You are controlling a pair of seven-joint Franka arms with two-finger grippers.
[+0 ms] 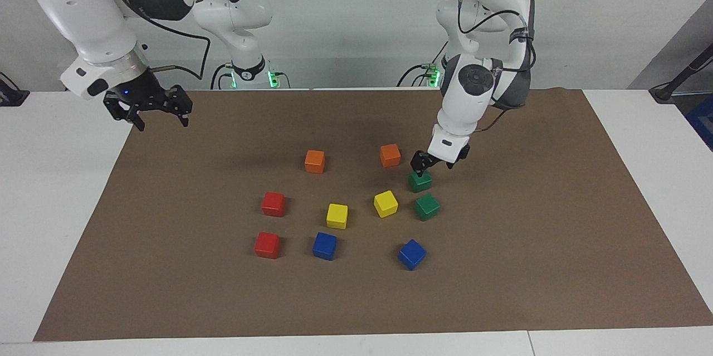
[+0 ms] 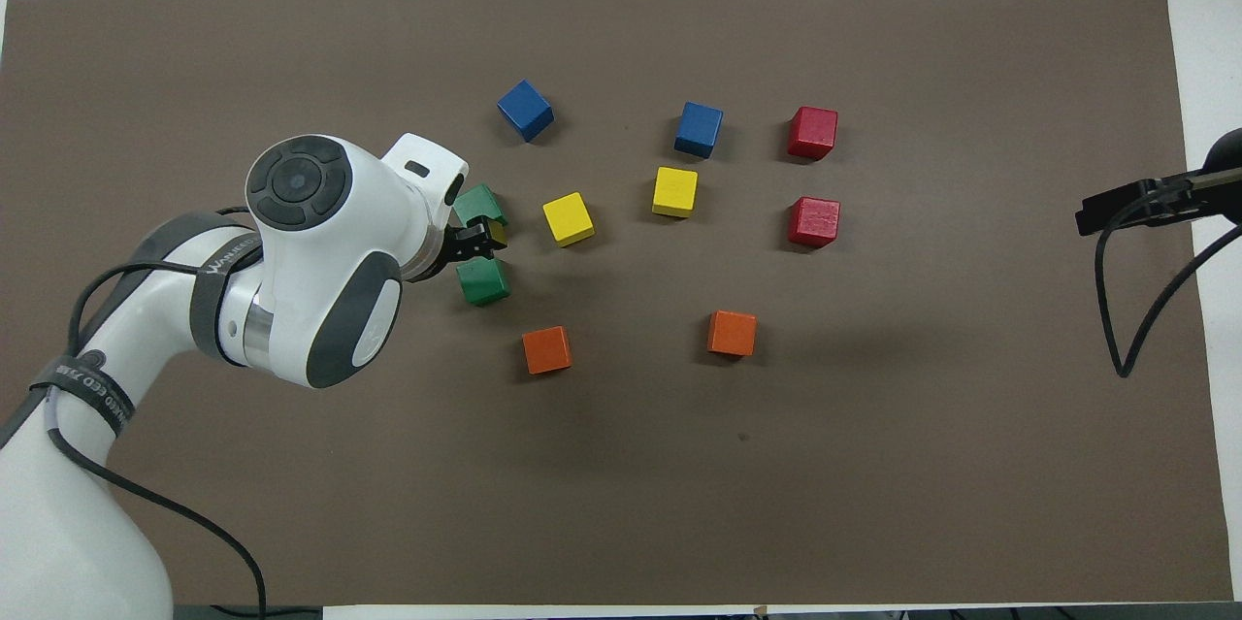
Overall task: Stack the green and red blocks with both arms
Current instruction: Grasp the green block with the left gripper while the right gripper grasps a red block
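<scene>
While left gripper (image 1: pixel 424 165) hangs right above nearer green block (image 1: pixel 420 181), fingers apparently parted | risk: nudging second green block (image 1: pixel 427 206) at 6 o'clock, orange block (image 1: pixel 390 155) at 10 | right gripper (image 1: pixel 149 110) waits, spread wide

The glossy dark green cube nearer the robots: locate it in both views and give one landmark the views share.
Facing view: the glossy dark green cube nearer the robots lies right of centre, directly under the left gripper.
Overhead view: the same cube lies left of centre, at the left gripper's tip.
Shared landmark: the small orange cube beside it, slightly nearer the robots.
</scene>
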